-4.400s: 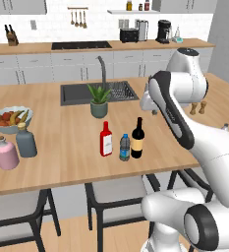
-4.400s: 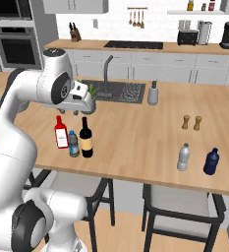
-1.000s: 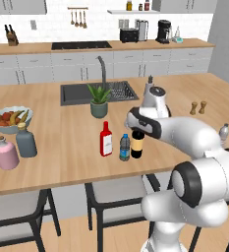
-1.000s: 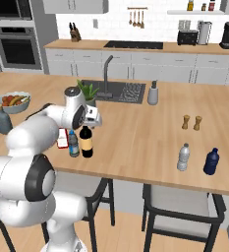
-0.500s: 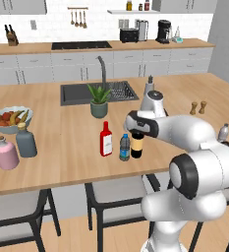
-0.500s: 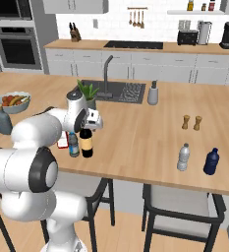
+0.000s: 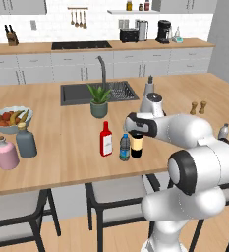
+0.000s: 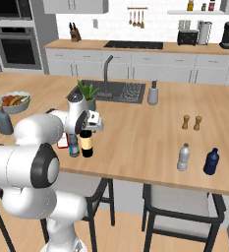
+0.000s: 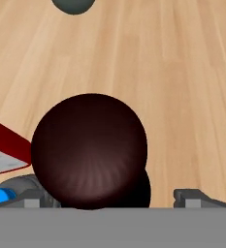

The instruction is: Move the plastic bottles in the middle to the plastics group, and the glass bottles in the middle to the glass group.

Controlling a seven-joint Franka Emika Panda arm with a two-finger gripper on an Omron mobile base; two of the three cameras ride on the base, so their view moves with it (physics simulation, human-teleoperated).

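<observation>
Countertop [image 7: 62,147]: wine bottle [image 7: 136,146] under open hand [image 7: 134,123].

Glossy white arm [image 7: 185,129], dark joints

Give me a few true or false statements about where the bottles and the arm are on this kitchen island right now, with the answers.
1. The gripper sits directly over the wine bottle, looking down on its top. True.
2. The jaws are shut tight on the wine bottle. False: they stand wide open, one finger on each side of it.
3. The flat red bottle stands left of the water bottle in the left base view. True.
4. The pink bottle stands in the sink. False: it is on the counter beside the grey-blue bottle, near the fruit bowl.
5. The dark blue bottle lies tipped over. False: it stands upright next to the pale-capped clear bottle.
</observation>
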